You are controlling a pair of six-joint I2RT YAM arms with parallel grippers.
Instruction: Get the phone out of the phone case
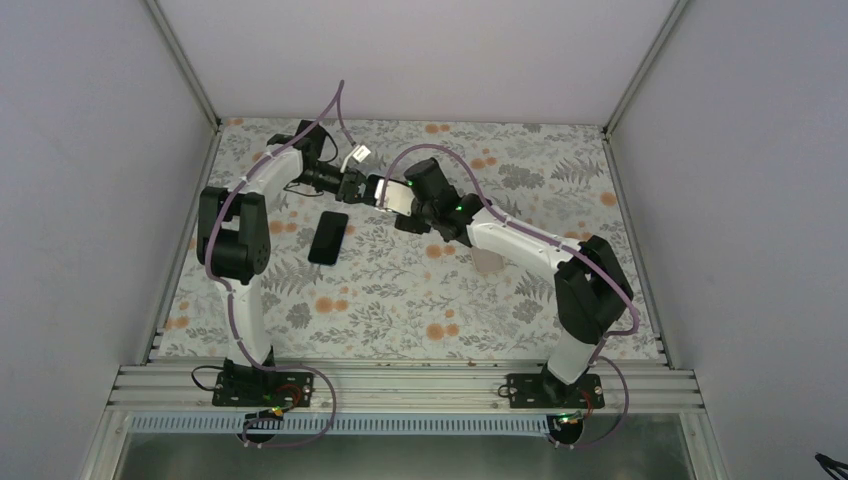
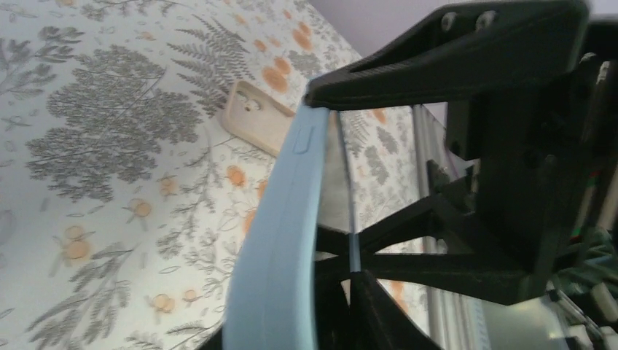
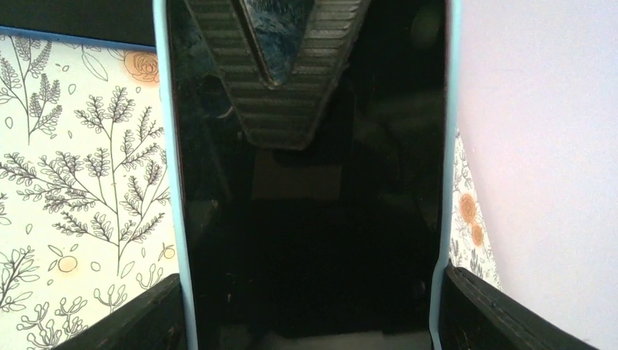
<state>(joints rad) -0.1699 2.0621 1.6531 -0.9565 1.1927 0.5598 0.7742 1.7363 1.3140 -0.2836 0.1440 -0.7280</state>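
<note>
My right gripper (image 3: 310, 321) is clamped on the light blue phone case (image 1: 396, 196), one finger (image 3: 138, 321) pressed against each long edge. It holds the case up off the bench (image 1: 400, 320), over the far middle of the floral surface. The phone (image 3: 306, 240) sits inside the case, its black glass filling the blue rim from side to side and a ribbed finger of my left gripper lying over it.

My left gripper (image 1: 366, 187) meets the case from the opposite side. In the left wrist view the case stands edge-on between its fingers, and the upper finger (image 2: 437, 58) of my right gripper touches the top of the rim. The left fingers show only at the bottom of the view, so I cannot tell whether that gripper has a grip or is only partly closed around it.

A second black phone (image 1: 328, 237) lies flat on the bench below my left gripper, nearer the arm bases and apart from the held case. A beige case (image 1: 489, 262) also lies on the bench, just beside my right arm (image 1: 520, 240), with its camera cut-outs showing in the left wrist view. A small white tag (image 1: 358, 155) hangs on the purple cable (image 1: 338, 105) just behind my left gripper.
</note>
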